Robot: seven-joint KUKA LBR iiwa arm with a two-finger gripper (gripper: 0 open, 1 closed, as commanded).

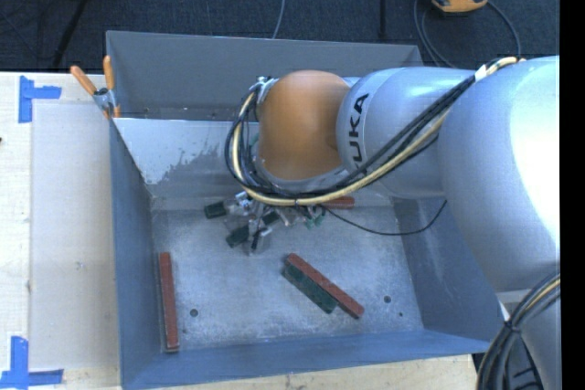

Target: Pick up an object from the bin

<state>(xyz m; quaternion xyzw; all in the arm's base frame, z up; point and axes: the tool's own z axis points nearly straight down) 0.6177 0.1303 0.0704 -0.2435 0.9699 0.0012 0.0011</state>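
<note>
Pincer (252, 228) of the arm (430, 142), shown low over the floor of the grey bin (228, 315), in the rear-middle part of that floor, beneath the orange cover (297, 123) and the looped cables (239, 160) of the wrist. Whether the pincer is spread, pressed together or pinching anything cannot be told, since its tip is mingled with dark shapes. A small dark shape is seen at the tip, on its lower left side; whether it is part of the pincer, touching the tip or just beside it cannot be told, and the shape is too small for its long axis to be made out. The dark pad of one of the pincer's fingers is seen near by, to the upper left, with its long axis laid roughly left to right across the view. A brown-and-green bar (320, 285) is laid flat on the floor to the lower right of the pincer and apart from it; its long axis is set on a diagonal, one end pointed to the upper left, toward the pincer, and the other to the lower right. A reddish-brown strip (167, 301) is laid flat along the foot of the left wall, well apart from the pincer, with its long axis nearly up and down in the view.
</note>
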